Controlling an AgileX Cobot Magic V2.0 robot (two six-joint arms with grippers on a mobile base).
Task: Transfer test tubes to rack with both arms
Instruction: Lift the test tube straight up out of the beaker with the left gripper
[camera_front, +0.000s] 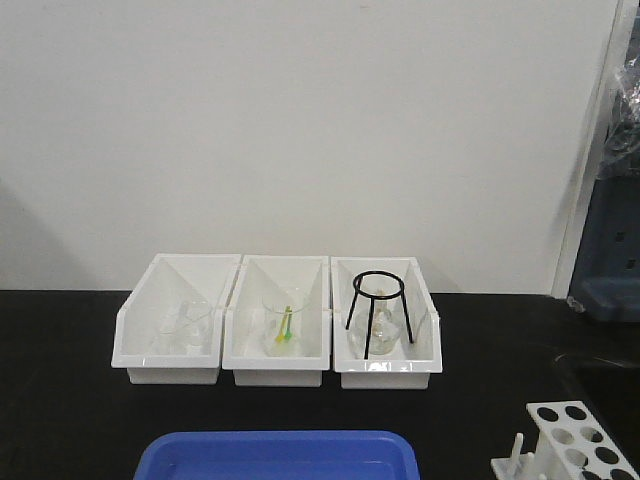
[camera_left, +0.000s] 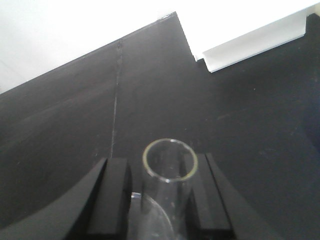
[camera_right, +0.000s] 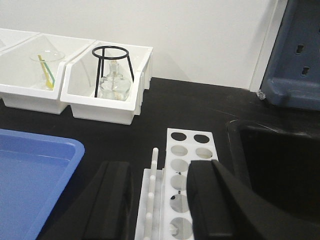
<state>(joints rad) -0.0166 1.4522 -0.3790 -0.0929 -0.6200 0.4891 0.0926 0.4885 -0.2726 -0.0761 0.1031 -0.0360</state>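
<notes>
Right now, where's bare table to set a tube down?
Bare black table left of the white bins and blue tray; a strip between bins and tray; a gap between tray and test tube rack. Crowded at the rack: right end effector over it, black basin beside.

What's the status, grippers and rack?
Left gripper shut on test tube. Right gripper open, empty, above rack. Visible rack holes all empty. No obstruction seen at rack.

No legible txt or labels anywhere.
</notes>
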